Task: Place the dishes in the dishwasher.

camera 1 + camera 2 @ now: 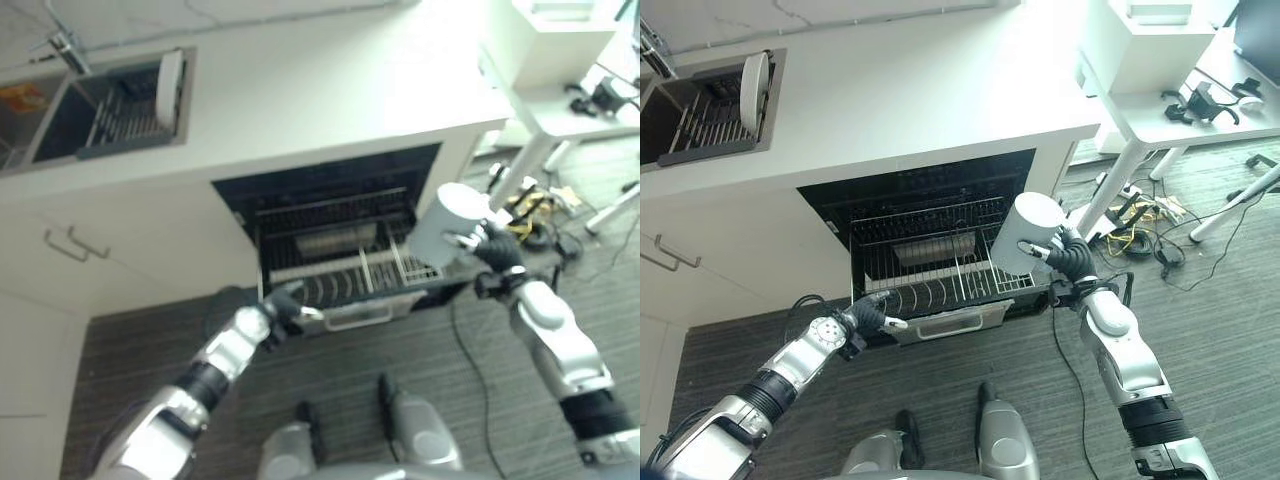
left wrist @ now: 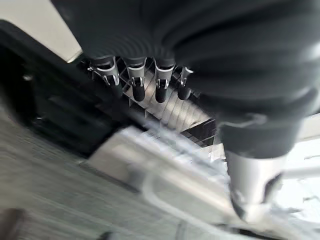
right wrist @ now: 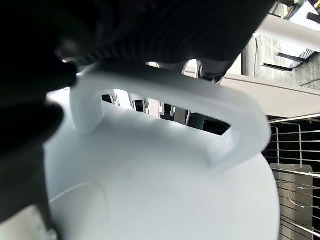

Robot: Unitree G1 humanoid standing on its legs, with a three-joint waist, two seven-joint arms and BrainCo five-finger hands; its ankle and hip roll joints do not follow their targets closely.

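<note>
We found no legible text, label, number or sign on any surface: the white mug [image 1: 1028,236], the dishwasher rack [image 1: 940,262], the countertop [image 1: 910,90] and the white plate [image 1: 754,80] in the sink rack all appeared unmarked to us.

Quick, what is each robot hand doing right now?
Left hand: open, fingers at the dishwasher rack front.
Right hand: shut on the white mug.

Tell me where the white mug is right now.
The white mug is in the right hand, held by its handle above the right end of the dishwasher rack.
</note>
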